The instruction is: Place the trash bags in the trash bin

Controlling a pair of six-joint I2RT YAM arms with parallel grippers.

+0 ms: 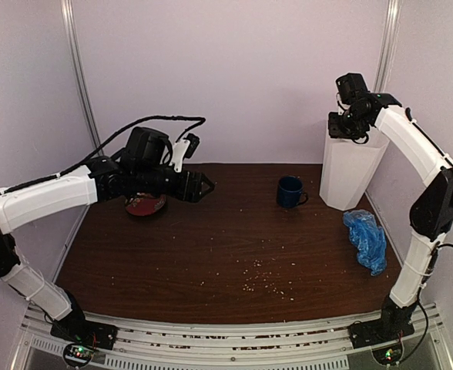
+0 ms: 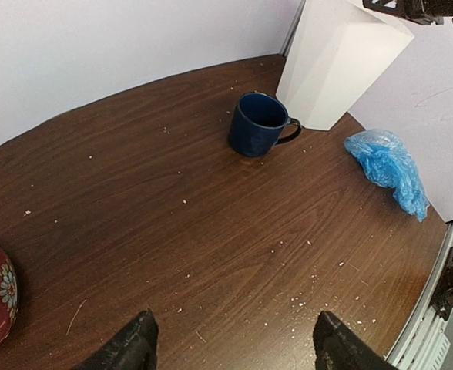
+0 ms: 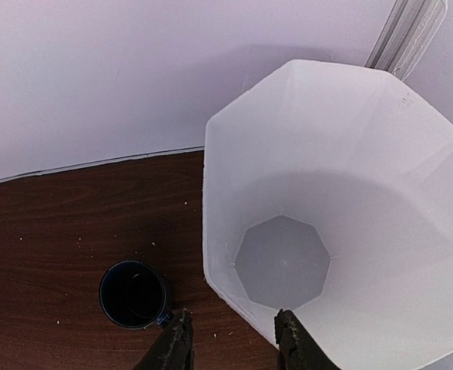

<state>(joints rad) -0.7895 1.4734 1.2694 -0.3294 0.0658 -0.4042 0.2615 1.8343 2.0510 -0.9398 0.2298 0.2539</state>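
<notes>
Top external view has the bag (image 1: 365,239) lying crumpled on the table (image 1: 211,247) at its right side, near the foot of the bin (image 1: 350,173) and outside it; the right wrist view looks down into the bin and shows nothing inside; so by my judgement no step is done, and both the pickup and the drop are left; the left jaws stand wide open, far from the bag, holding nothing; the right jaws hang at the bin's rim, partly apart; I cannot tell whether they pinch it.
</notes>
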